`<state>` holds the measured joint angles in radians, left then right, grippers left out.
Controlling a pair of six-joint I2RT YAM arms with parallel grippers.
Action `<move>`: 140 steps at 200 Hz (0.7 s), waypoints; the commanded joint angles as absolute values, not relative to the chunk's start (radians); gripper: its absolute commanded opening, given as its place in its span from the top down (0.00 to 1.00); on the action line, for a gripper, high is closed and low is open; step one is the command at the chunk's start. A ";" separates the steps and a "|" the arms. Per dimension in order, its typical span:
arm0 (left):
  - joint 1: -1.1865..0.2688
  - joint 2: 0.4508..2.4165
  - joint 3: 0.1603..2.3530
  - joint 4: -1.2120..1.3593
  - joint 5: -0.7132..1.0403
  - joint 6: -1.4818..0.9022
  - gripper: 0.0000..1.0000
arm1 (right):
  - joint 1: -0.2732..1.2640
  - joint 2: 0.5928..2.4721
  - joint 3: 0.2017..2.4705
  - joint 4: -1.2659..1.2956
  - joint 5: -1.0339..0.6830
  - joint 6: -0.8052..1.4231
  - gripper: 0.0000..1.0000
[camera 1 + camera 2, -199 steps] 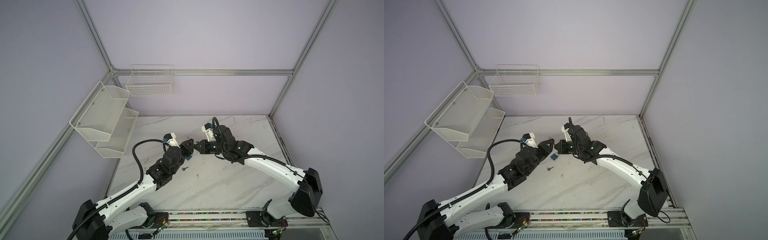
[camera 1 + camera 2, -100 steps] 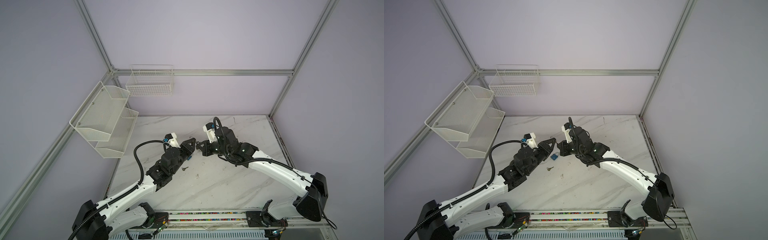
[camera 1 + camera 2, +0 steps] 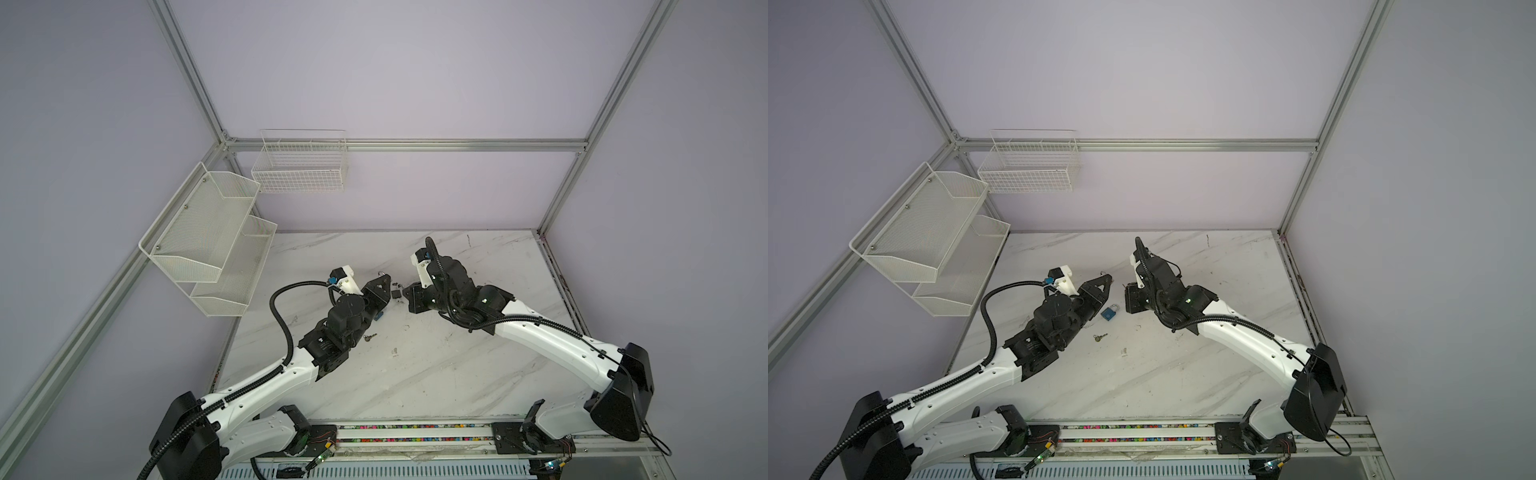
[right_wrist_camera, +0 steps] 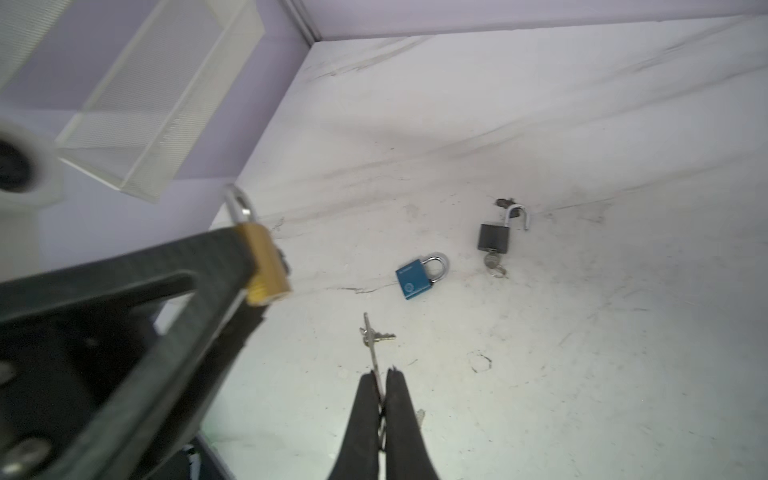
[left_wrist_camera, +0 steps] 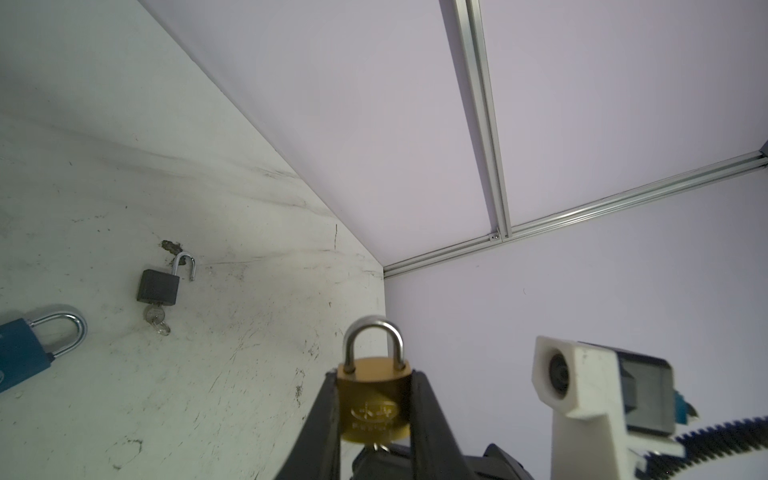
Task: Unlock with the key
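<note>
White marble-patterned tabletop [image 3: 1183, 374] lay below lilac walls [image 3: 1183, 83]. Between 10 and 11 o'clock of the table's middle, the left gripper [image 5: 374, 376] was closed part-way on the flat sides of the brass padlock [image 5: 374, 405]. The padlock was held clear of the surface with its shackle [image 5: 372, 322] shut. The right gripper [image 4: 381, 374] was pinched almost fully together on the key [image 4: 374, 356], whose blade stuck straight out past the tips.

In both top views the padlock lay at roughly 10 o'clock from the key, near but not touching. Its long axis seemed to run shackle toward 12 and keyway end toward 6 and downward, crossing the key's axis. The right arm, I judged, had to bring the blade under the body and swing it into line.

A blue padlock [image 3: 1109, 312], an open black padlock [image 4: 494, 237] and a spare key [image 3: 1100, 336] lay on the table.
</note>
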<state>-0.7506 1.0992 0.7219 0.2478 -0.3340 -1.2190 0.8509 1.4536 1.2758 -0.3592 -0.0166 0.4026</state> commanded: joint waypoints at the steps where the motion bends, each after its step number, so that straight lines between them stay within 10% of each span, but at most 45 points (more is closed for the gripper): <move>1: -0.746 1.098 0.775 0.271 -0.313 -1.198 0.93 | 0.859 1.483 1.321 -0.412 0.125 0.361 1.00; 140: -0.661 1.071 0.809 0.142 -0.157 -1.326 0.92 | 0.875 1.478 1.388 -0.464 -0.184 0.332 1.00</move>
